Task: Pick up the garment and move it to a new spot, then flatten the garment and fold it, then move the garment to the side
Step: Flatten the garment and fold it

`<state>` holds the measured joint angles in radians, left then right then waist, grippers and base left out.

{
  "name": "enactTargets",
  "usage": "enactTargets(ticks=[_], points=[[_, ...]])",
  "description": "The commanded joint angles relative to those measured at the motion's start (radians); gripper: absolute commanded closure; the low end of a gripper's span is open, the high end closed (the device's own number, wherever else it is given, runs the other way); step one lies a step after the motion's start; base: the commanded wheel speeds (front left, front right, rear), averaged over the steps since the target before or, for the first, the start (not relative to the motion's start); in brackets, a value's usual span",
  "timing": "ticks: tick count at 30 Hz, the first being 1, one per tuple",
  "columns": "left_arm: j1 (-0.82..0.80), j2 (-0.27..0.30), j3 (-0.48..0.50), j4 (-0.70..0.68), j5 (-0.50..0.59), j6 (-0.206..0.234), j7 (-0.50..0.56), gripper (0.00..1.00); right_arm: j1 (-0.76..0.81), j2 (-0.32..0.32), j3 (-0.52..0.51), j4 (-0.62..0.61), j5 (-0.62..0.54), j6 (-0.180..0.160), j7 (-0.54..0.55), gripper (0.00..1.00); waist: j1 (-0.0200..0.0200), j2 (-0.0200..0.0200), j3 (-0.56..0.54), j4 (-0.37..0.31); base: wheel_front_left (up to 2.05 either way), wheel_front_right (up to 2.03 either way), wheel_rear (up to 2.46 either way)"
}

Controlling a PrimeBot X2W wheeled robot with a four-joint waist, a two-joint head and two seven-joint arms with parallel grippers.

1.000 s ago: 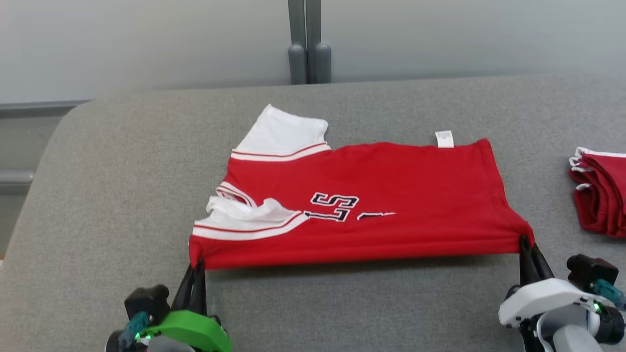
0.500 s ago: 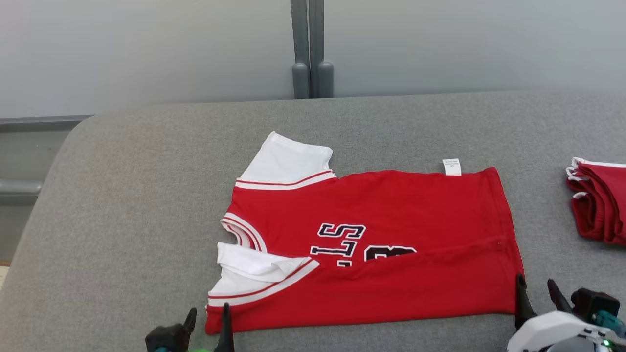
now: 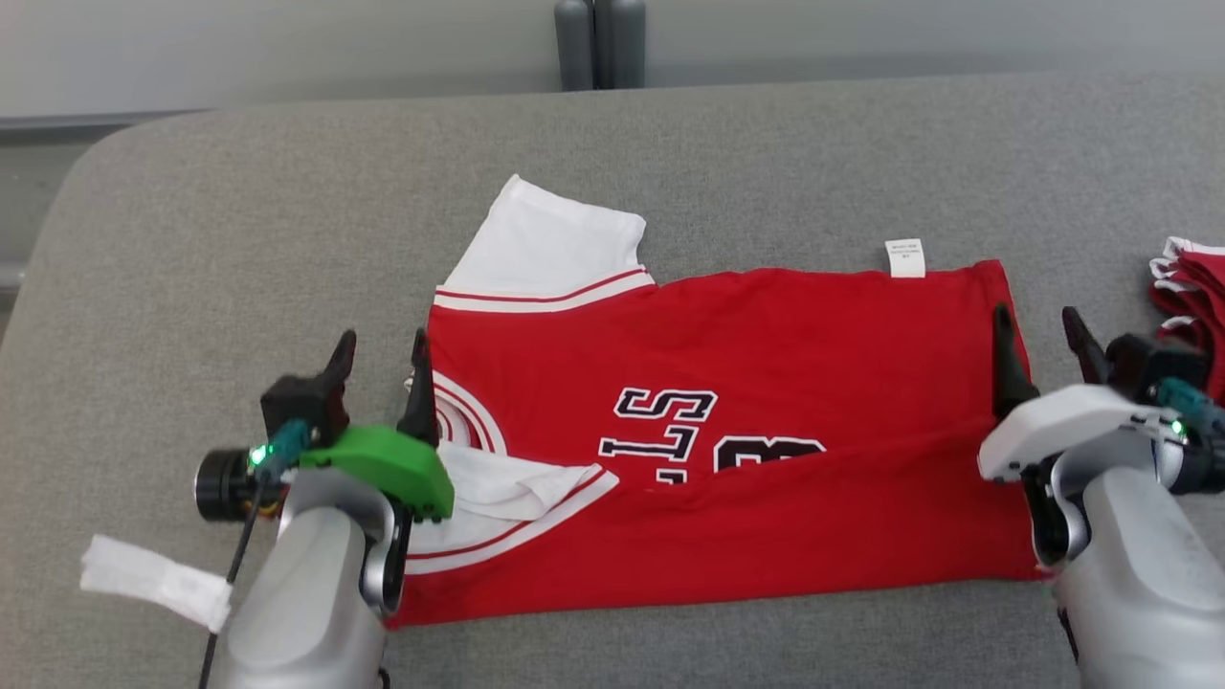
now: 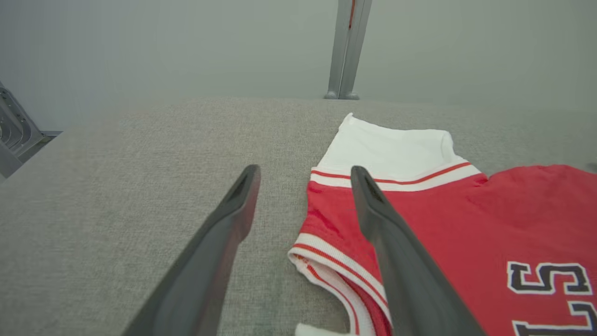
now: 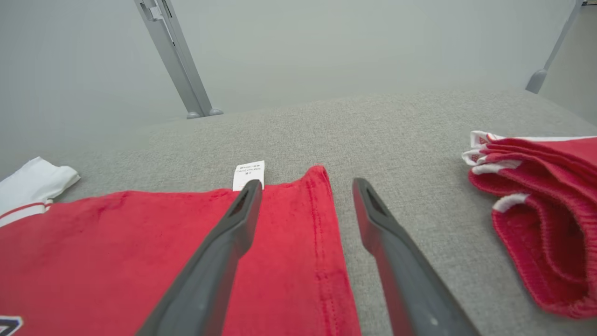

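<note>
Flat at the middle of the pad (image 3: 239, 239), the shirt (image 3: 813, 364), long axis from 9 to 3 o'clock, collar end at 9, hem at 3, near strip folded up toward 12 and covering the lower part of the black lettering (image 3: 670, 431). One white sleeve (image 3: 555, 239) out flat at 11, the other rumpled at 7, partly under the green cover (image 3: 383, 469) of the left wrist. At 1, a label (image 3: 905, 258) poking off the far edge. At 9, the left gripper (image 3: 383, 337) spread wide and pinching nothing, astride the collar edge: one finger above red cloth, the other above bare grey; well clear, not touching. At 3, the right gripper (image 3: 1035, 312) likewise spread and empty, astride the hem, one finger over the stitched border, one over bare pad. Open room: broad bare grey from 8 round to 11, out to the rounded corner; a clear band at 12 between the shirt's far edge and the back rim; only a thin strip visible at 6. Tightest side at 3: a folded red pile (image 3: 1187, 306) with white trim, near the hem, just beyond the right gripper, apart from the shirt with bare pad between. Behind the back rim at 12, a grey post (image 3: 598, 43), off the pad. At 7, a white strip (image 3: 153, 579) beside the left forearm, by a black cable (image 3: 234, 574)
</note>
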<state>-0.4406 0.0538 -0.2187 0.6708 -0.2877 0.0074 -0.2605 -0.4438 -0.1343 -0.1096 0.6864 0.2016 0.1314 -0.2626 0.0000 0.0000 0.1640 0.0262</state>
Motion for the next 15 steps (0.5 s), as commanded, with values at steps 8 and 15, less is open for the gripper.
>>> enactTargets(ticks=[8, 15], points=[[-0.225, 0.002, -0.045, 0.153, 0.009, -0.026, 0.028, 0.00, -0.200, -0.037, 0.009, 0.174, -0.037, -0.002, 0.008, 0.00, 0.0000, 0.0000, 0.138, -0.014, 0.00, 0.00, 0.00], [-0.317, -0.001, -0.079, 0.231, -0.003, -0.032, 0.018, 0.00, -0.302, -0.048, 0.040, 0.268, -0.050, -0.002, 0.004, 0.34, 0.0000, 0.0000, 0.189, -0.017, 0.00, 0.00, 0.00]])
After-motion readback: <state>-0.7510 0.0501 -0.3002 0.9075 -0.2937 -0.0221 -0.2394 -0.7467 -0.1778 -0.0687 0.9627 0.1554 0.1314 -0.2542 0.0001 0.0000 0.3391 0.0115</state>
